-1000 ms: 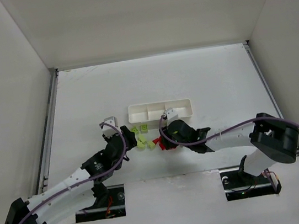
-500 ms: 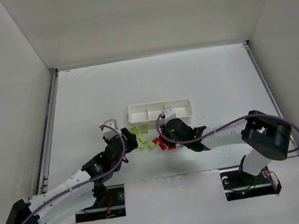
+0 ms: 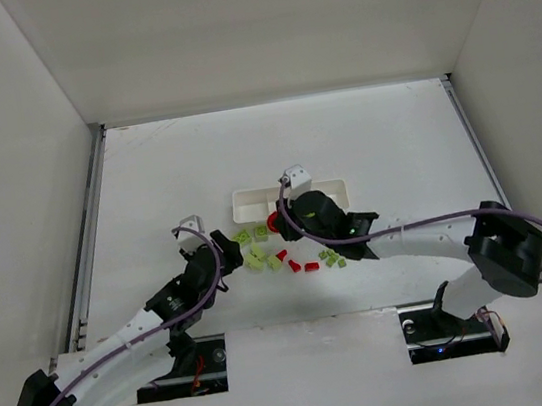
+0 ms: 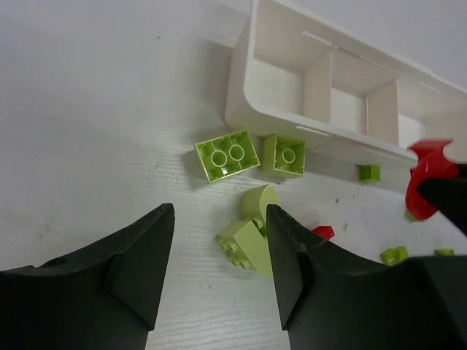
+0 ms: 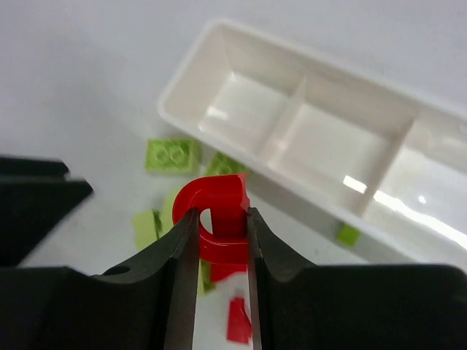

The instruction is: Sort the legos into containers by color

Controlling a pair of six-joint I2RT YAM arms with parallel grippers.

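Note:
My right gripper (image 3: 276,225) (image 5: 219,219) is shut on a red curved lego (image 5: 222,208) and holds it above the table, just in front of the white tray (image 3: 246,199) (image 5: 241,102) with its three containers. My left gripper (image 3: 230,253) (image 4: 219,213) is open and low over the table. A pale yellow-green lego pair (image 4: 252,232) lies on the table beyond its fingers. Two yellow-green bricks (image 4: 227,154) lie before the tray (image 4: 292,120). Red legos (image 3: 303,265) and small green ones (image 3: 330,256) lie under the right arm.
White walls enclose the table on three sides. Both arm bases sit at the near edge. The legos lie in a loose cluster between the two grippers, close to the tray's front wall.
The right gripper has closed on the red curved lego and lifted it up and back toward the tray. The left gripper has drawn back a little to the left.

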